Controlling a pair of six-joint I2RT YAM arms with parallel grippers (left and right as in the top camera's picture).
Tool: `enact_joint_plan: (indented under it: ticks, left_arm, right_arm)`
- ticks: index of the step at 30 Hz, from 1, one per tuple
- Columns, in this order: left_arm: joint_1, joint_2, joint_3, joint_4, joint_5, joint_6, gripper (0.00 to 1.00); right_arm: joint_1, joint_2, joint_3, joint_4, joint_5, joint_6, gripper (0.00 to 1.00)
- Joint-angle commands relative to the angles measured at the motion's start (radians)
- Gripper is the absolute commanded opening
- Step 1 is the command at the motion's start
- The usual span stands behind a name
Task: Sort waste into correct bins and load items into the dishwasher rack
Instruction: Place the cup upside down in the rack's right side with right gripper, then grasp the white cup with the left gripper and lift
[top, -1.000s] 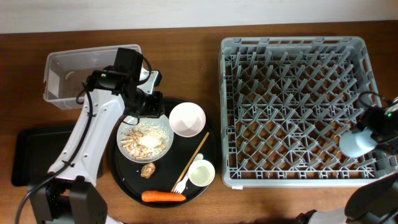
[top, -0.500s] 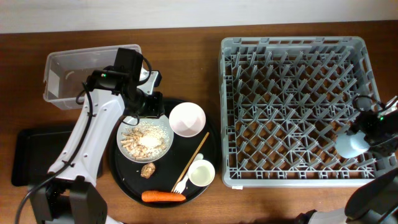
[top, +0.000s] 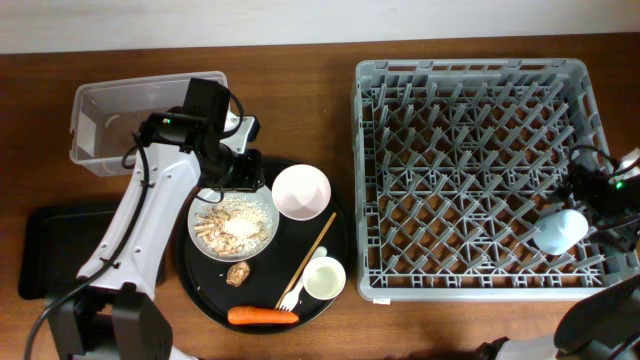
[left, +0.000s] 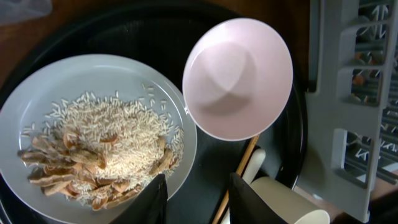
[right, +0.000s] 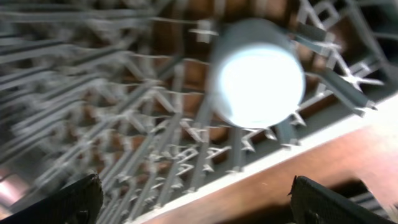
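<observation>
R end effector (right: 194, 182) jaws wide apart above light blue cup (right: 258, 71), not gripping. Cup sat between pegs (top: 452, 140) in dishwasher rack (top: 470, 75), near-right corner, prob. propped to drain. L end effector (left: 198, 186) part-open, empty, over plate (left: 93, 74) rim beside bowl (left: 239, 78), likely lining up on plate w/ food scraps (left: 106, 149).

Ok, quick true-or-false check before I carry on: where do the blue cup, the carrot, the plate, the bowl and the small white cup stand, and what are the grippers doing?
1. The light blue cup sits in the dishwasher rack, clear of the open right gripper. True.
2. The carrot is in the rack. False: it lies on the round black tray.
3. The white plate holds rice and food scraps. True.
4. The left gripper is shut on the bowl. False: it hovers open and empty over the plate's edge; the bowl sits beside it, untouched.
5. The small white cup is in the rack. False: it stands on the round black tray.
</observation>
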Motion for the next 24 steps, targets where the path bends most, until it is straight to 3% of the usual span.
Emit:
enact_joint_plan:
  ticks: [1,6,13,19,24]
  left_arm:
    - [0.0,-0.011,0.011,-0.034,0.029,0.011,0.44]
    - [-0.039,-0.011,0.002,-0.104,0.137,0.01,0.47]
    - [-0.189,-0.011,0.0,-0.256,0.085,0.009,0.49]
    - [-0.327,-0.011,-0.035,-0.301,-0.047,-0.08,0.51]
    - [-0.428,-0.011,-0.116,-0.245,-0.079,-0.156,0.51]
  right_arm:
    - [0.057,-0.086,0.061,-0.027,-0.189,-0.104,0.99]
    - [0.249,-0.187,0.061,-0.045,-0.307,-0.238,0.99]
    - [0.475,-0.189,0.054,-0.088,-0.236,-0.253,0.99]
    - [0.52,-0.189,0.053,-0.089,-0.162,-0.219,0.99]
    - [0.519,-0.189,0.053,-0.091,-0.163,-0.219,0.99]
